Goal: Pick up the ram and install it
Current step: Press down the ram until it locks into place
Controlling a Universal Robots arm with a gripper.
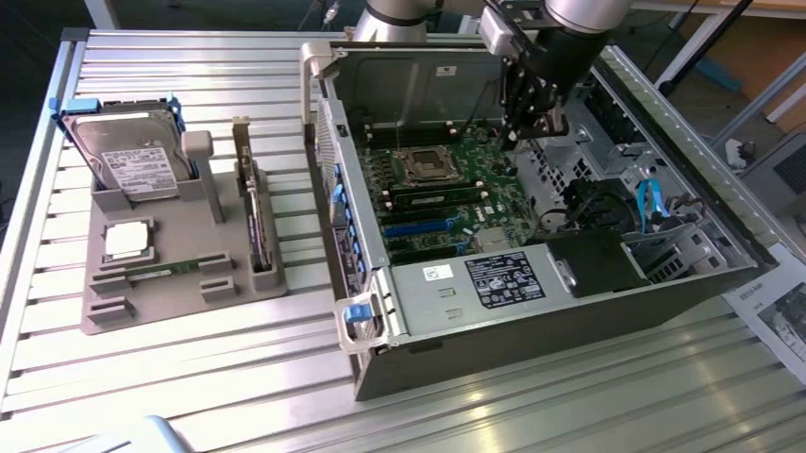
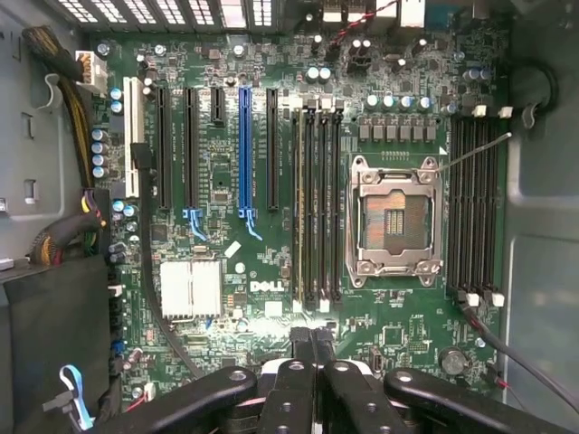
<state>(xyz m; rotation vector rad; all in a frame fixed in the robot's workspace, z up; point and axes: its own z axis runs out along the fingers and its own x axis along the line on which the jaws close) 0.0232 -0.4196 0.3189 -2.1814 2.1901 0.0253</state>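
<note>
One ram (image 1: 164, 271), a thin green stick, lies flat in the grey holder (image 1: 164, 307) on the exterior view's left. A second green ram stick (image 2: 298, 208) stands seated in the slot furthest from the processor socket (image 2: 395, 220), within the bank of memory slots beside it; in the exterior view this ram (image 1: 435, 195) shows on the motherboard. My gripper (image 1: 516, 140) hangs inside the open computer case above the board, well apart from the holder. In the wrist view my gripper (image 2: 312, 353) has its black fingers pressed together with nothing between them.
The holder also carries an upright hard drive (image 1: 132, 165), a square silver processor (image 1: 126, 241) and a dark expansion card (image 1: 256, 226) on edge. The case walls (image 1: 330, 142), a silver-grey power unit (image 1: 592, 264) and blue cables (image 1: 648, 203) crowd the board.
</note>
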